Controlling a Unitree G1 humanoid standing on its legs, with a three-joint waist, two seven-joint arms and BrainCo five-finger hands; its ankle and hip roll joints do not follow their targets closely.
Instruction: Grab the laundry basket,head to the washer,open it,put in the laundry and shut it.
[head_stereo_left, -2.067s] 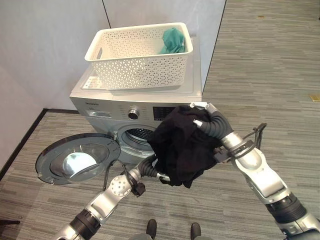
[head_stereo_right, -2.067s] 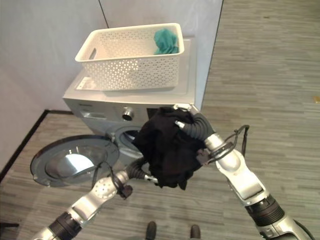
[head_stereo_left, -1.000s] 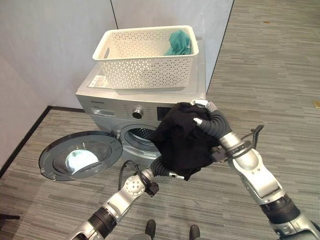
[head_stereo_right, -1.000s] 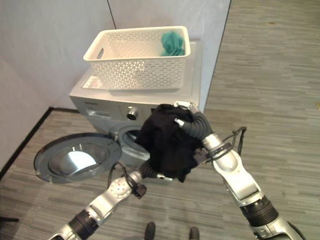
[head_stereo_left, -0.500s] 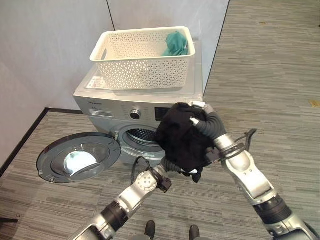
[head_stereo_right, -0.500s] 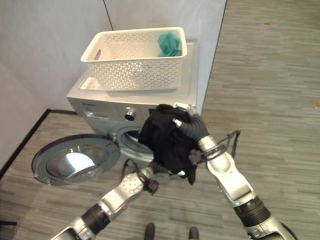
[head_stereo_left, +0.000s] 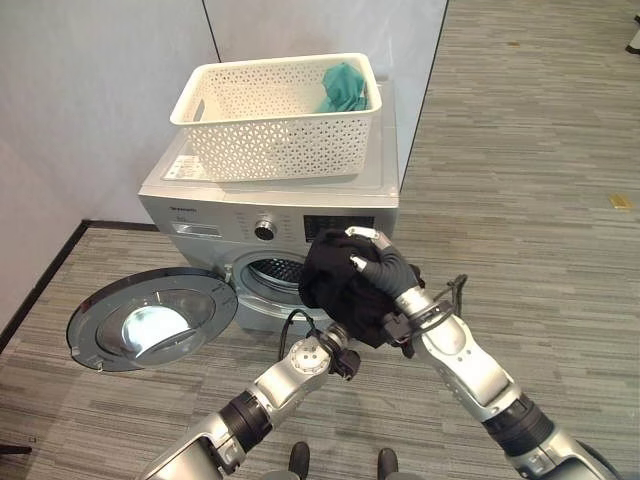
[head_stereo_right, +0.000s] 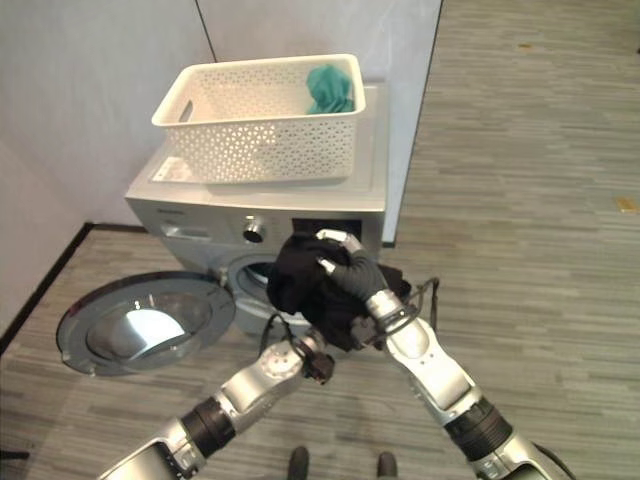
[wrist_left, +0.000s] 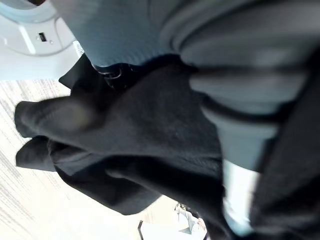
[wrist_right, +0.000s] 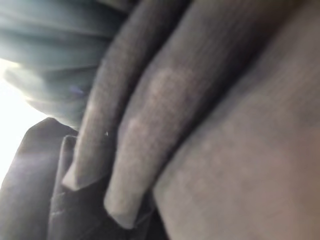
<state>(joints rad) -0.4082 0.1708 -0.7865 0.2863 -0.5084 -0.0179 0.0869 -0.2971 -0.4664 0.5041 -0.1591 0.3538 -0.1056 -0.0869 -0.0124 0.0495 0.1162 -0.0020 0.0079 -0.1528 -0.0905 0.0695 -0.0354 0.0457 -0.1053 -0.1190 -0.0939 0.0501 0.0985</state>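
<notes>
My right hand (head_stereo_left: 378, 266) has carried the black garment (head_stereo_left: 340, 285) lower and closer to the washer (head_stereo_left: 270, 205) than it was a couple of seconds ago; the bundle now hangs right in front of the open drum (head_stereo_left: 275, 272), covering part of its mouth. The fingers (head_stereo_left: 358, 233) curl over the top of the cloth and grip it. My left arm has pushed further forward underneath, and my left hand (wrist_left: 240, 115) is buried in the dark folds, so I cannot tell whether it is holding the cloth or only supporting it

The round door (head_stereo_left: 150, 318) hangs swung wide open to the left, so opening is done. The white basket (head_stereo_left: 275, 115) sits on top of the washer, with a green cloth (head_stereo_left: 345, 85) in its far right corner

I judge this as the loading step nearly at its goal: the black garment needs a push through the opening and a release. After that the green cloth waits, then the door must be shut. The risk I see is cloth draping over the rim and catching in the door
</notes>
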